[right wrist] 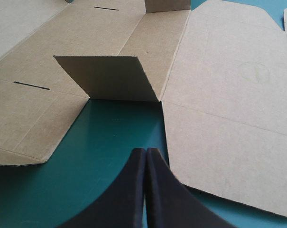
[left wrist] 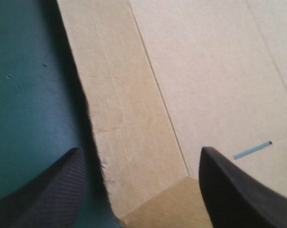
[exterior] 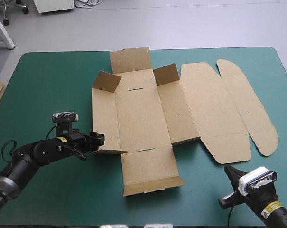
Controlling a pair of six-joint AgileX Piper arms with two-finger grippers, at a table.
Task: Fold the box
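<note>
Brown box [exterior: 143, 118], edge within spread left tool [left wrist: 141, 152]

My left gripper [left wrist: 141, 152]: low, fingers [left wrist: 231, 190] spread well apart.
My right gripper [right wrist: 146, 151]: low, fingers [right wrist: 126, 190] pressed together in one pointed arch.

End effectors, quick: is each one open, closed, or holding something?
Left end effector: open, astride the box edge, not gripping.
Right end effector: closed, empty, short of the box.
</note>
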